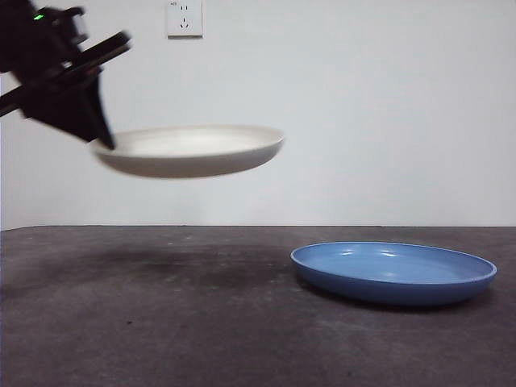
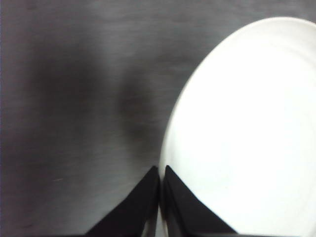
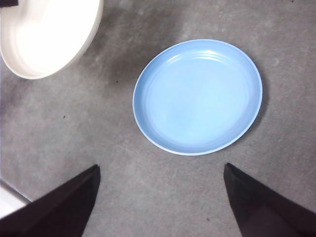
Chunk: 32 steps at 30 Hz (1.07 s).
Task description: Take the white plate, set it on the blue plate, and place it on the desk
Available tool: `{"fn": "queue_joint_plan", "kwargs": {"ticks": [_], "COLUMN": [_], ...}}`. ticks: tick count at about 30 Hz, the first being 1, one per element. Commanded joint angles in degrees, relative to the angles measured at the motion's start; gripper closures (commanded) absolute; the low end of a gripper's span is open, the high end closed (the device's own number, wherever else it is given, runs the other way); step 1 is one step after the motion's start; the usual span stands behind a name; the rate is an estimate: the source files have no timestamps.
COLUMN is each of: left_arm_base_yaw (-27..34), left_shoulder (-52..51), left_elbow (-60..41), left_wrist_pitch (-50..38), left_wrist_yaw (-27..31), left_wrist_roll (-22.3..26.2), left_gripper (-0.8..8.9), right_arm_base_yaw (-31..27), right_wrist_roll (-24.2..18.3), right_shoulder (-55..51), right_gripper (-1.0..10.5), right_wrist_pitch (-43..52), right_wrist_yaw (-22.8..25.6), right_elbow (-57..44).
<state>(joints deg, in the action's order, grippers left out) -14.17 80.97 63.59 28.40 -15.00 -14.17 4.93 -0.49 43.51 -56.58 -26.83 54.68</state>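
Observation:
My left gripper (image 1: 101, 139) is shut on the rim of the white plate (image 1: 191, 150) and holds it level, high above the desk (image 1: 161, 322), at the left of the front view. The left wrist view shows its jaws (image 2: 160, 173) pinched on the white plate's edge (image 2: 247, 138). The blue plate (image 1: 393, 272) lies flat on the desk at the right, lower than the white plate and to its right. My right gripper (image 3: 160, 197) is open and empty, high above the blue plate (image 3: 197, 96). The white plate (image 3: 47, 37) also shows in the right wrist view.
A white wall with a socket (image 1: 184, 18) stands behind the desk. The white plate's shadow (image 1: 177, 270) falls on the desk left of the blue plate.

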Motion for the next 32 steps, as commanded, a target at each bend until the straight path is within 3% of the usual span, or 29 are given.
{"fn": "queue_joint_plan", "kwargs": {"ticks": [1, 16, 24, 32], "left_arm_base_yaw": [-4.24, -19.30, -22.82, -23.58], "left_shoulder": [1.44, 22.60, 33.75, 38.73], "left_elbow": [2.91, 22.03, 29.86, 30.86], "left_wrist_pitch": [-1.40, -2.23, 0.57, 0.55], "left_wrist_yaw": [-0.44, 1.97, 5.84, 6.40], "left_wrist_roll": [-3.19, -6.08, -5.55, -5.60], "left_gripper": [8.04, 8.04, 8.04, 8.04], "right_arm_base_yaw": [0.20, 0.20, 0.20, 0.20], "right_wrist_roll": [1.79, 3.45, 3.48, 3.45], "right_shoulder": [-0.68, -5.64, -6.29, -6.29], "right_gripper": [5.4, 5.4, 5.4, 5.4], "right_wrist_pitch": [0.50, -6.88, -8.72, -10.49], "right_wrist_yaw": [0.13, 6.27, 7.80, 7.82], "right_elbow": [1.55, 10.86, 14.91, 14.91]}}
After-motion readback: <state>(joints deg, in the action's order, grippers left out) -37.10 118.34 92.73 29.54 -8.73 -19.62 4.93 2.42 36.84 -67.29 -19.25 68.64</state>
